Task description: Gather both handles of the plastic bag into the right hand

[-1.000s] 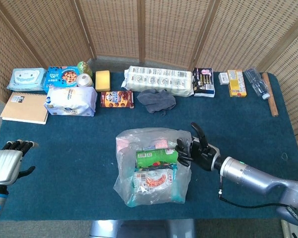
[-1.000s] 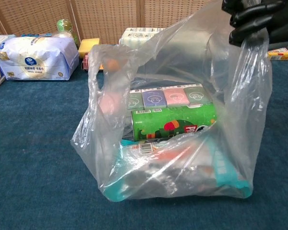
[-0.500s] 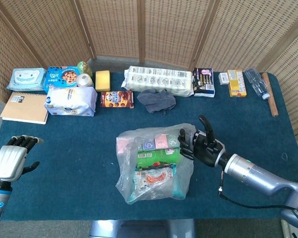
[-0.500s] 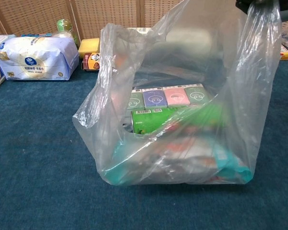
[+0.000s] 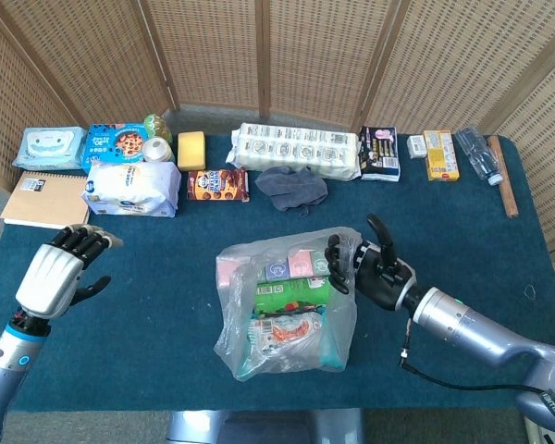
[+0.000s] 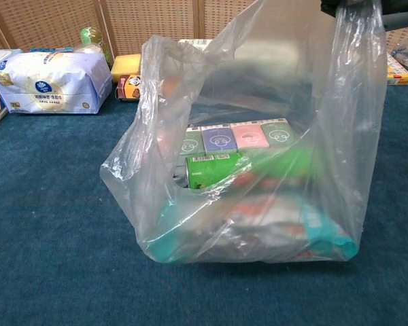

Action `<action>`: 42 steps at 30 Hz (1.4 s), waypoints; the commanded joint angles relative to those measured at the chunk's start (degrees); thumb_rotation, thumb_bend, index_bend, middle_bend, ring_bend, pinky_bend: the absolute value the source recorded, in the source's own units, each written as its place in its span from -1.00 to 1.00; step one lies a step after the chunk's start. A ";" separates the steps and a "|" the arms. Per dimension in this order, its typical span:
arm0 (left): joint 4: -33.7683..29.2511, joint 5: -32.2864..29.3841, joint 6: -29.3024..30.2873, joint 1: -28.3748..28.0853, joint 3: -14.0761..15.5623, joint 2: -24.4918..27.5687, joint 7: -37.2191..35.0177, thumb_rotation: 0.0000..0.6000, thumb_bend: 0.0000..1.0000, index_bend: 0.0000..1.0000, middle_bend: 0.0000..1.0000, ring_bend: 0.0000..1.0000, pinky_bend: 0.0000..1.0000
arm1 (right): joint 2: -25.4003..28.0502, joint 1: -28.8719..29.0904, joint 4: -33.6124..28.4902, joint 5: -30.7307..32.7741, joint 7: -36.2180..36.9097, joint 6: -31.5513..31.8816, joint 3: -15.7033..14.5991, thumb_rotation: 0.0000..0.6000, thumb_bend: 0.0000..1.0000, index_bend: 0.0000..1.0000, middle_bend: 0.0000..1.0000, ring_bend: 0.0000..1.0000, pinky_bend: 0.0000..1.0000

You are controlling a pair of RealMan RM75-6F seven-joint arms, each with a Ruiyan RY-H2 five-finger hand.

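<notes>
A clear plastic bag (image 5: 282,310) full of packaged goods stands at the table's middle; in the chest view the bag (image 6: 258,170) fills the frame. My right hand (image 5: 368,270) grips the bag's right handle (image 5: 344,242) and holds it up, with only the dark edge of the right hand (image 6: 357,5) showing at the top of the chest view. The left handle (image 6: 153,58) stands loose, with nothing holding it. My left hand (image 5: 63,270) hovers over the table's left edge, empty, far from the bag.
Along the back lie a wipes pack (image 5: 49,146), a tissue pack (image 5: 131,188), a yellow sponge (image 5: 191,149), a cookie box (image 5: 217,184), a grey cloth (image 5: 291,185), a roll pack (image 5: 299,149), a bottle (image 5: 476,153). A notebook (image 5: 46,201) lies at the left.
My left hand has risen and moved right, over the table's left edge. My right hand has shifted slightly back and left with the handle, and the bag now stands more upright.
</notes>
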 commanded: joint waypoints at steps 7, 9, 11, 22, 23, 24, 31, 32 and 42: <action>-1.93 2.73 -2.44 -4.18 -0.61 0.41 0.38 1.00 -0.70 -0.35 -0.24 -0.41 -0.46 | -3.51 -4.09 0.15 0.36 -9.73 4.98 2.26 -0.29 -0.65 -0.10 0.06 0.07 -0.18; -2.33 3.03 -2.80 -4.69 -0.56 0.69 0.42 1.00 -0.70 -0.36 -0.24 -0.41 -0.47 | -4.43 -4.76 0.60 -0.26 -12.30 5.83 2.43 -0.29 -0.65 -0.15 0.00 -0.03 -0.30; -2.66 3.55 -2.88 -5.14 -0.45 1.09 0.42 1.00 -0.70 -0.39 -0.25 -0.42 -0.47 | -5.58 -5.52 1.42 -0.84 -14.66 6.92 2.64 -0.29 -0.65 -0.20 -0.06 -0.10 -0.37; -4.70 5.35 -3.39 -6.11 1.09 4.11 0.31 1.00 -0.70 -0.44 -0.28 -0.44 -0.48 | -11.01 -8.53 5.06 -0.65 -28.65 9.83 3.59 -0.31 -0.65 -0.27 -0.21 -0.30 -0.53; -4.68 5.51 -3.45 -6.22 1.21 4.27 0.18 1.00 -0.70 -0.45 -0.29 -0.45 -0.48 | -11.38 -8.65 5.29 -0.69 -29.28 10.00 3.70 -0.30 -0.65 -0.28 -0.23 -0.32 -0.54; -4.62 5.72 -3.48 -6.35 1.31 4.40 0.02 1.00 -0.70 -0.45 -0.29 -0.45 -0.48 | -11.72 -8.76 5.55 -0.81 -30.22 10.11 3.75 -0.31 -0.65 -0.28 -0.23 -0.33 -0.55; -4.45 7.34 -4.34 -8.09 1.60 5.07 -0.63 1.00 -0.79 -0.50 -0.31 -0.47 -0.49 | -14.03 -9.26 6.57 -0.09 -39.46 9.56 4.22 -0.39 -0.65 -0.33 -0.28 -0.40 -0.60; -4.32 7.71 -4.47 -8.43 1.68 4.99 -0.80 1.00 -0.81 -0.50 -0.31 -0.47 -0.49 | -14.38 -9.44 6.70 0.27 -41.17 9.65 4.43 -0.40 -0.65 -0.33 -0.28 -0.40 -0.60; -3.40 10.49 -5.54 -11.49 2.16 1.71 -1.00 1.00 -0.83 -0.50 -0.31 -0.47 -0.50 | -15.55 -10.14 5.07 3.23 -47.60 8.39 5.99 -0.40 -0.65 -0.34 -0.28 -0.40 -0.61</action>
